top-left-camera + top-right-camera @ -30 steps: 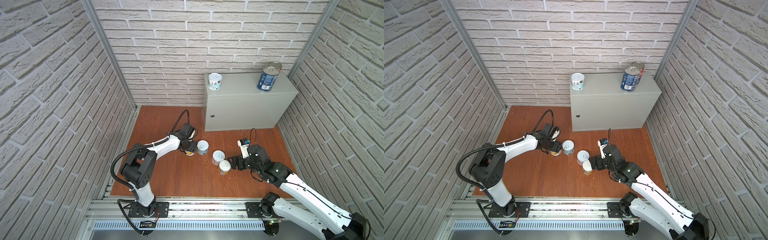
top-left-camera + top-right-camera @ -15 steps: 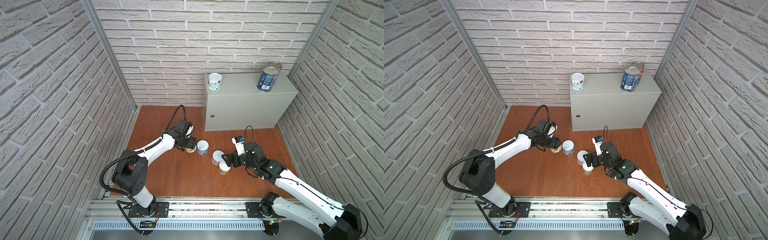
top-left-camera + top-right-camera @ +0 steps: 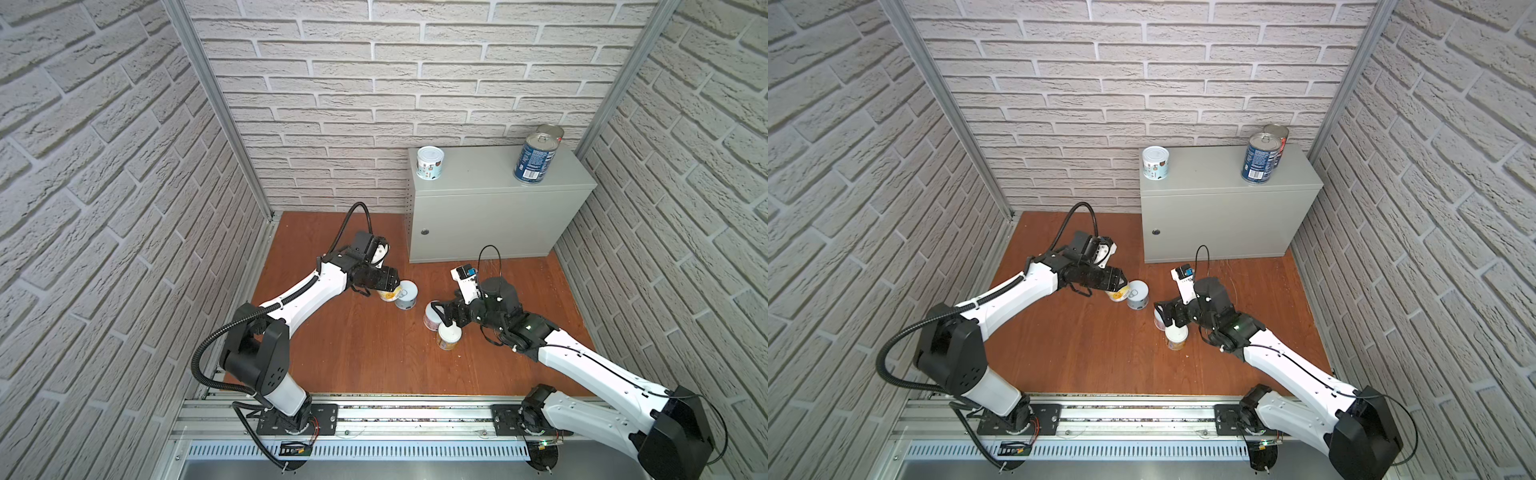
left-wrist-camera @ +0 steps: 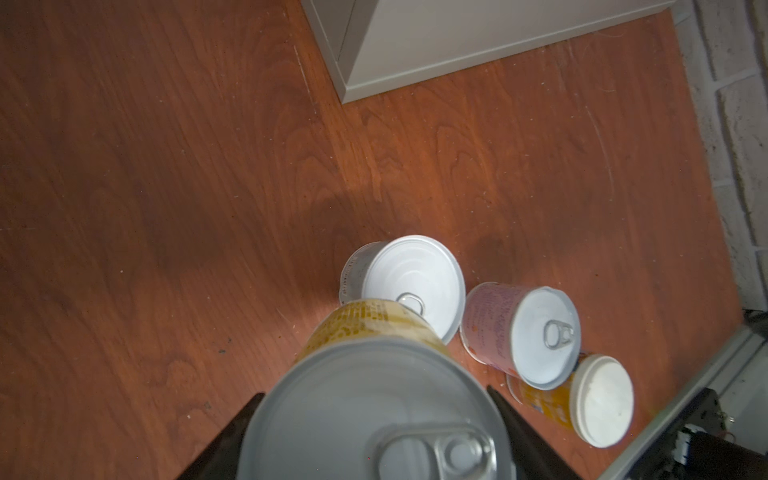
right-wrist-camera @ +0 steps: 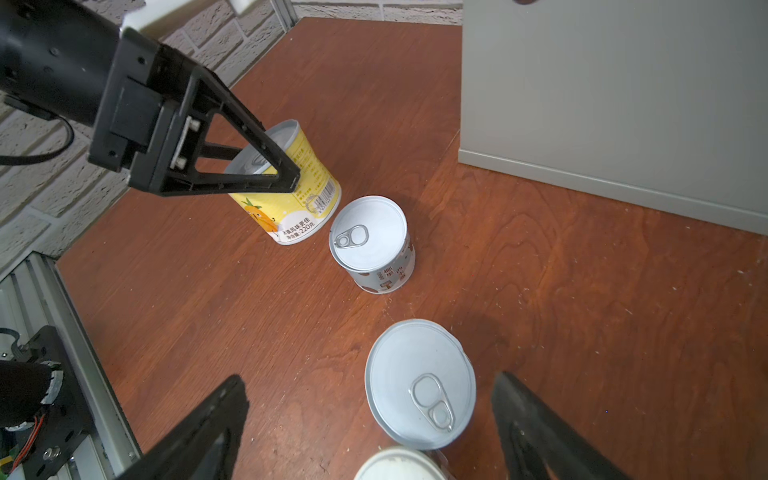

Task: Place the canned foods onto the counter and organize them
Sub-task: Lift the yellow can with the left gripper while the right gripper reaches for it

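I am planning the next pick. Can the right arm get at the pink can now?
Probably yes. The right gripper is open, with one finger on each side of the pink can, and nothing covers its lid. The orange can stands close beside it and may get bumped.

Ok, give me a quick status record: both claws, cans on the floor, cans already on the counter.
left claw: shut on yellow can, can tilted
right claw: open, straddling upright pink can
loose on floor: grey can, orange can
on counter: white can at left rear corner; blue can and red can at right end
not yet on counter: four
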Robot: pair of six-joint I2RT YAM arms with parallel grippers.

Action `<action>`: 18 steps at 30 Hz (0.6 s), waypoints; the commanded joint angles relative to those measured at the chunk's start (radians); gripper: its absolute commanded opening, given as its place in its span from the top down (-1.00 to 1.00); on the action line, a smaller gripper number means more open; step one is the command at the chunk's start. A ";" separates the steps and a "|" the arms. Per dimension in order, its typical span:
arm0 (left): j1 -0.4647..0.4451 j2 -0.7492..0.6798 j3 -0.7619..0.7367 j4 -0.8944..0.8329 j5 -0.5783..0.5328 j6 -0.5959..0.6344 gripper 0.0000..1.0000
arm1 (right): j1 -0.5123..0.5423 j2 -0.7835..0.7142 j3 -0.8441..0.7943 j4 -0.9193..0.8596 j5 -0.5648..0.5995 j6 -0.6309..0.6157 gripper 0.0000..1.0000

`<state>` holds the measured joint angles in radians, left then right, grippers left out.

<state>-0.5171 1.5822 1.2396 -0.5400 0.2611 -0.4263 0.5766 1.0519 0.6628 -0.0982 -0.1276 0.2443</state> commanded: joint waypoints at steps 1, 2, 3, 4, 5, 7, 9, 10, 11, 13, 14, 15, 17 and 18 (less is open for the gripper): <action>0.001 -0.059 0.057 -0.005 0.073 -0.016 -0.08 | 0.014 0.018 0.019 0.130 -0.053 -0.048 -0.85; 0.001 -0.061 0.068 -0.025 0.081 -0.016 -0.08 | 0.016 0.023 0.011 0.159 -0.056 -0.051 -0.85; 0.001 -0.063 0.079 -0.042 0.089 -0.015 -0.08 | 0.017 0.028 0.005 0.183 -0.059 -0.049 -0.85; 0.000 -0.065 0.091 -0.058 0.097 -0.013 -0.08 | 0.019 0.034 0.003 0.206 -0.067 -0.052 -0.85; -0.002 -0.069 0.100 -0.071 0.103 -0.012 -0.08 | 0.020 0.044 0.005 0.222 -0.074 -0.054 -0.85; -0.004 -0.073 0.117 -0.091 0.118 -0.012 -0.08 | 0.024 0.061 0.012 0.247 -0.081 -0.060 -0.85; -0.006 -0.071 0.134 -0.115 0.132 -0.013 -0.08 | 0.027 0.080 0.016 0.279 -0.095 -0.066 -0.85; -0.008 -0.071 0.143 -0.126 0.139 -0.013 -0.08 | 0.028 0.091 0.018 0.298 -0.109 -0.072 -0.85; -0.009 -0.071 0.150 -0.135 0.145 -0.013 -0.08 | 0.030 0.103 0.020 0.314 -0.122 -0.075 -0.85; -0.014 -0.074 0.162 -0.148 0.151 -0.015 -0.08 | 0.035 0.125 0.020 0.351 -0.129 -0.076 -0.85; -0.018 -0.075 0.169 -0.152 0.154 -0.018 -0.08 | 0.037 0.135 0.019 0.372 -0.132 -0.076 -0.85; -0.021 -0.078 0.174 -0.157 0.158 -0.019 -0.08 | 0.038 0.146 0.018 0.391 -0.135 -0.078 -0.85; -0.029 -0.077 0.186 -0.166 0.167 -0.022 -0.08 | 0.043 0.170 0.017 0.436 -0.140 -0.076 -0.85; -0.031 -0.076 0.191 -0.171 0.172 -0.023 -0.08 | 0.043 0.181 0.017 0.454 -0.141 -0.073 -0.85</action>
<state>-0.5354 1.5482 1.3796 -0.7151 0.3836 -0.4454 0.6102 1.2182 0.6636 0.2230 -0.2447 0.1829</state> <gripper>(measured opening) 0.761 0.925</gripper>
